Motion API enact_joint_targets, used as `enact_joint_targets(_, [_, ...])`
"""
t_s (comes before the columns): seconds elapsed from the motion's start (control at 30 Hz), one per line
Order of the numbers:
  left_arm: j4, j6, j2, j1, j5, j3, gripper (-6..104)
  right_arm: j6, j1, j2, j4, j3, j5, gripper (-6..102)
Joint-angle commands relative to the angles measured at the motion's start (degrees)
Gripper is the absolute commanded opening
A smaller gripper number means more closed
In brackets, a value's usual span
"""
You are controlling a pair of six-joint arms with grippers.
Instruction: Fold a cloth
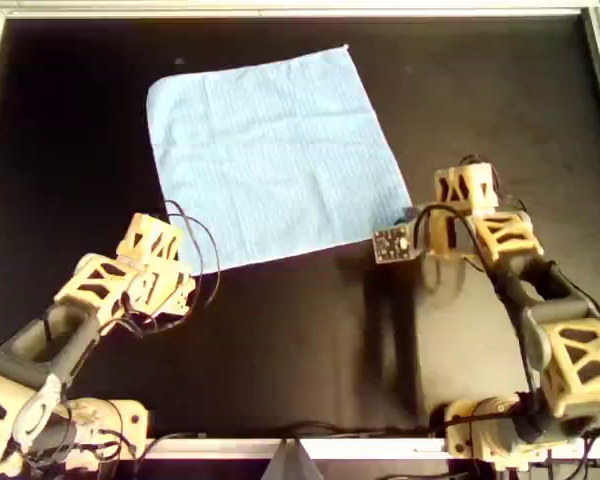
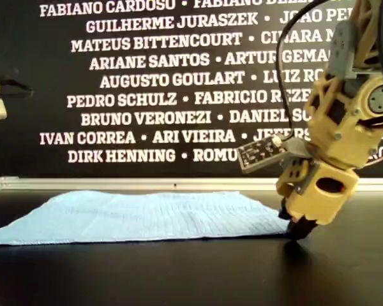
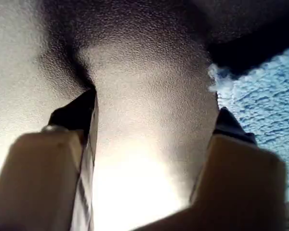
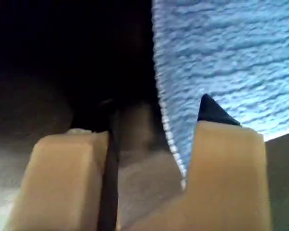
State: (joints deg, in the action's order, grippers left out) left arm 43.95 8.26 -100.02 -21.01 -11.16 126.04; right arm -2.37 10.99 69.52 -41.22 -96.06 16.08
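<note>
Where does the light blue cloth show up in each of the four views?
Overhead: the cloth lies flat, upper centre.
Exterior: a low flat sheet on the view's left and centre.
Left wrist: only a corner.
Right wrist: its edge between the open fingers.
Shared landmark: the right hand at the cloth's corner.

The cloth (image 1: 270, 160) is thin, light blue fabric, matt, with a fine ribbed weave. The table (image 1: 280, 340) is black, matt and finely grained. Both grippers look like tan plastic with black fingertips (image 4: 212, 110).
</note>
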Motion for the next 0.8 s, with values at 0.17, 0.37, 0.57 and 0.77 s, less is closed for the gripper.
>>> enact_joint_targets(0.17, [-5.36,-0.53,3.43,-1.32,0.62,-3.43,85,0.44,-0.09,-2.64,2.99,8.17,-0.53,67])
enact_joint_targets(0.37, [-6.24,-0.53,5.80,-0.44,0.79,-6.15,85,0.44,-0.09,-4.75,2.99,10.81,-0.53,67])
enact_joint_targets(0.57, [-6.33,-0.53,10.02,-0.44,0.88,-10.72,85,0.44,-0.18,-5.45,2.99,11.87,-0.53,67])
enact_joint_targets(0.77, [-6.33,-0.53,15.38,-0.44,8.17,-12.92,85,0.44,-0.18,-5.45,2.99,11.87,-0.53,67])
